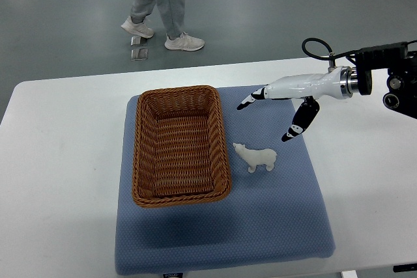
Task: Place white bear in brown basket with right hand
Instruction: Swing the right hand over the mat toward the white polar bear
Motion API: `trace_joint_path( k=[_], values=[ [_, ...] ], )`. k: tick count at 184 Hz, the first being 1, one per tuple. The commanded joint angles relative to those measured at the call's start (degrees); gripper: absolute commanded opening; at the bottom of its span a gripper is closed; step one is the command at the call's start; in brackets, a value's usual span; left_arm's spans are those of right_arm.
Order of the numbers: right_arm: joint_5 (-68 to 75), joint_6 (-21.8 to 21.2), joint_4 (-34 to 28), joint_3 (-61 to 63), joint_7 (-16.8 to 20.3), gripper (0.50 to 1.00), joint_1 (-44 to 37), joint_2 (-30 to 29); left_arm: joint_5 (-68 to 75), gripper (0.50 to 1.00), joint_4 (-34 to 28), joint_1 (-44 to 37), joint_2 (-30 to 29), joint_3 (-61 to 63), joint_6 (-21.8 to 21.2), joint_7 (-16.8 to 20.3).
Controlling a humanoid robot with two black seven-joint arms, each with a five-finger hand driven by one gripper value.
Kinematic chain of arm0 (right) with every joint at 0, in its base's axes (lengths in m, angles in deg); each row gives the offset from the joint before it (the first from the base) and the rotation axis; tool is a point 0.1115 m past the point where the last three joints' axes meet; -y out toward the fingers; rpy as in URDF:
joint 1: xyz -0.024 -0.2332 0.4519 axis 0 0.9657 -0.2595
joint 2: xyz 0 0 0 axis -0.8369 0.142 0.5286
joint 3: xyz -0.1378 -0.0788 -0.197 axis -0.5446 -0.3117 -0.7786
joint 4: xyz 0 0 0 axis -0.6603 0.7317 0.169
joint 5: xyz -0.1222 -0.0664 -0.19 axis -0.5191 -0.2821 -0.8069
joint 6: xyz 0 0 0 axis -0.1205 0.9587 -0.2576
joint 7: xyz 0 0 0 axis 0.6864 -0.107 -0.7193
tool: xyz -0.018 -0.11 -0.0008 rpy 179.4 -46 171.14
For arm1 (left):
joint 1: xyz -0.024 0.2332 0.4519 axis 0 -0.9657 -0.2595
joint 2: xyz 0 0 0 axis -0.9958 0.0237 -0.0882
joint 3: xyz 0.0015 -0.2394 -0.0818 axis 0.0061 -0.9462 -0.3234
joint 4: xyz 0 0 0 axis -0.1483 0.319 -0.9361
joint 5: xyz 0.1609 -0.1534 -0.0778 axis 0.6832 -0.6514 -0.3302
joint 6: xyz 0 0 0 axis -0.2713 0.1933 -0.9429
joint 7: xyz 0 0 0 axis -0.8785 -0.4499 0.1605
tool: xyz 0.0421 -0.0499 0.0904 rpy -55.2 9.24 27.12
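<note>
A small white bear stands on the blue mat, just right of the brown wicker basket. The basket holds nothing that I can see. My right hand reaches in from the right edge and hovers above and behind the bear, apart from it. Its fingers are spread, with the thumb pointing down toward the bear, and it holds nothing. The left arm does not show.
The blue mat lies on a white table. Beyond the table's far edge a person's legs and white shoes are on the grey floor, beside a small metal object.
</note>
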Motion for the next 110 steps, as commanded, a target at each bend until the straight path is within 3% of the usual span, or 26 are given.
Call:
trace_joint_path(
  k=[1, 57, 110],
  values=[
    [-0.3, 0.0, -2.0, 0.4, 0.0, 0.919, -0.1, 0.3, 0.0, 1.000, 0.0, 0.0, 0.0, 0.0, 0.0, 0.0],
    [-0.2, 1.4, -1.9, 0.4, 0.5, 0.917, 3.4, -2.3, 0.0, 1.000, 0.0, 0.0, 0.0, 0.0, 0.0, 0.0],
    [6.0, 0.7, -1.5, 0.4, 9.2, 0.919, 5.3, -2.4, 0.0, 1.000, 0.0, 0.1, 0.0, 0.0, 0.0, 0.0]
  ],
)
